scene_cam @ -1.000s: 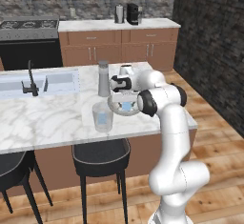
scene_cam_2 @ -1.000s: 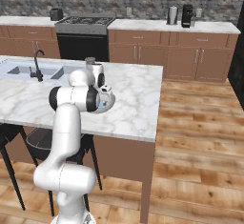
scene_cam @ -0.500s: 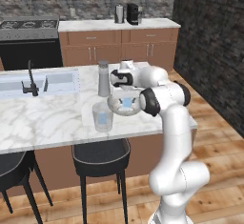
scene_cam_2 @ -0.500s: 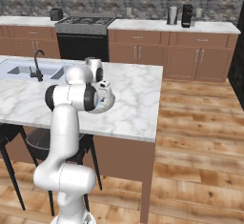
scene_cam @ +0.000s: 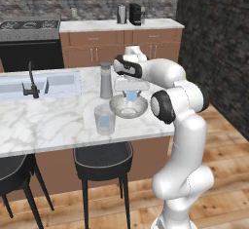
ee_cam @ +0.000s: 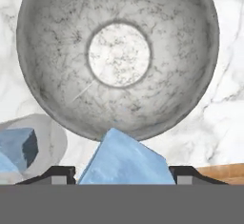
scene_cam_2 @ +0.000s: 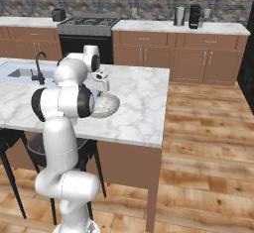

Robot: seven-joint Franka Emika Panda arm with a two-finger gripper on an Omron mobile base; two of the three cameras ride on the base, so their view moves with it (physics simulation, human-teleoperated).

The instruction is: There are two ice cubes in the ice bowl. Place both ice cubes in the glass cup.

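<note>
My gripper [ee_cam: 123,173] is shut on one pale-blue ice cube [ee_cam: 125,163], held just above the ice bowl [ee_cam: 117,56]. The grey bowl's inside is bare. From the left base view, the gripper [scene_cam: 131,91] hangs over the bowl [scene_cam: 128,107] with the cube [scene_cam: 131,96] between its fingers. The clear glass cup [scene_cam: 104,119] stands on the counter to the bowl's front left. It holds the other ice cube [scene_cam: 103,121]. In the hand view, the cup [ee_cam: 33,144] with that cube [ee_cam: 18,147] sits at the lower left. The bowl [scene_cam_2: 110,105] shows beside my arm in the right base view.
A tall slim grey bottle [scene_cam: 106,80] stands just behind the cup and left of the bowl. The sink [scene_cam: 36,84] with its dark faucet lies further left. The marble counter edge [scene_cam: 121,138] runs close in front of the cup, with black stools below.
The hand has lifted a little, carrying the ice cube up out of the bowl. The cup, bottle and bowl have stayed put.
</note>
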